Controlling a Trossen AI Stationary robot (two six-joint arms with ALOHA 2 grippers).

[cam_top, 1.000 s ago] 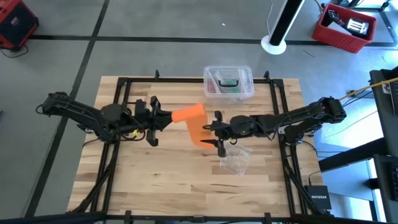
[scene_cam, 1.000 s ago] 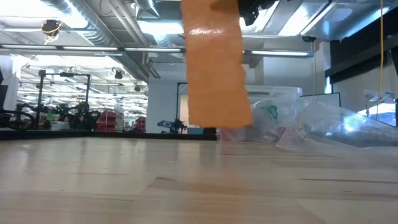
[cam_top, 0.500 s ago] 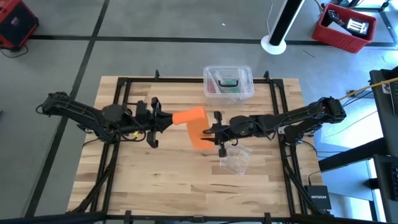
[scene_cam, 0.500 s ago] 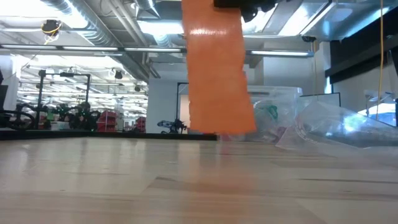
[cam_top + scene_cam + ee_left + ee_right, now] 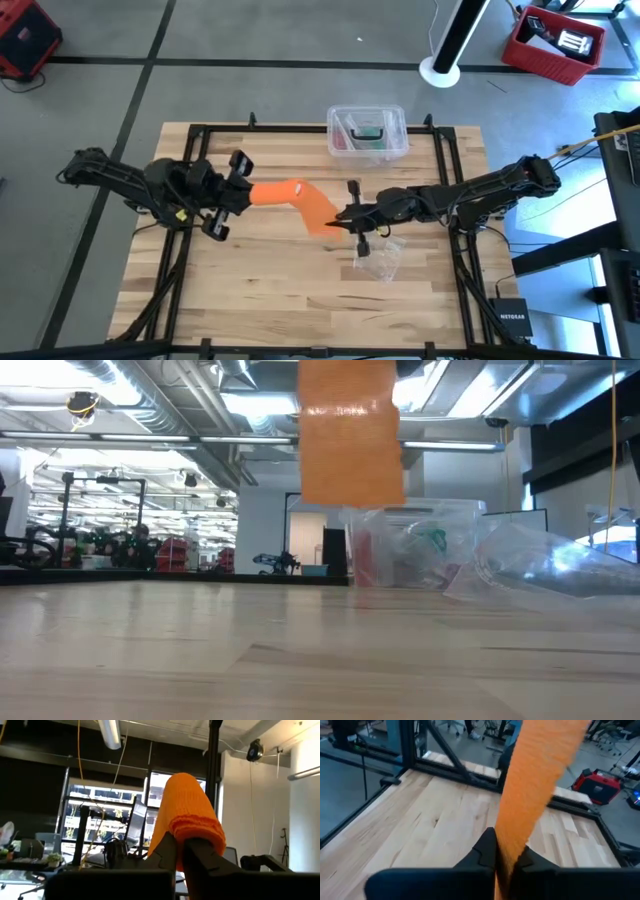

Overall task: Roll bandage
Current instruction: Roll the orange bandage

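Since the earlier frame, left gripper (image 5: 243, 190) has twisted the bandage (image 5: 300, 200), lifting its tail. Both grippers' fingers clamp it, right gripper (image 5: 344, 222) seemingly at the tail; that end should stay taut while the left winds.

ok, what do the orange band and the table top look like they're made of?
Bandage: soft knitted stretch fabric, matte; a fine ribbed weave shows in the left wrist view, and it drapes and bends between the left gripper and right gripper, both shut on it. Table: pale wood planks with visible grain and seams, probably butcher block, low sheen.
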